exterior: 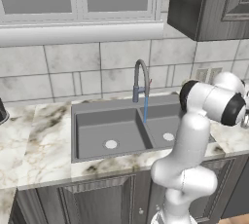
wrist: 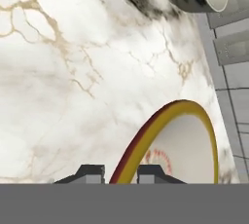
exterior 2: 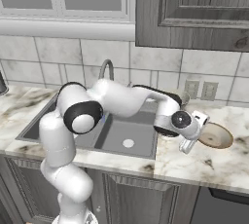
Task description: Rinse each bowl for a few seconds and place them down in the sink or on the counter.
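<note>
Glossy veined marble counter (wrist: 73,72) under pincer (wrist: 120,174) pinching round bowl (wrist: 187,145) rim

bowl (wrist: 187,145) cut off below, sink (exterior: 97,130) partly behind arm

no readable text anywhere; the bowl (wrist: 187,155) bears only a blurred reddish mark.
</note>
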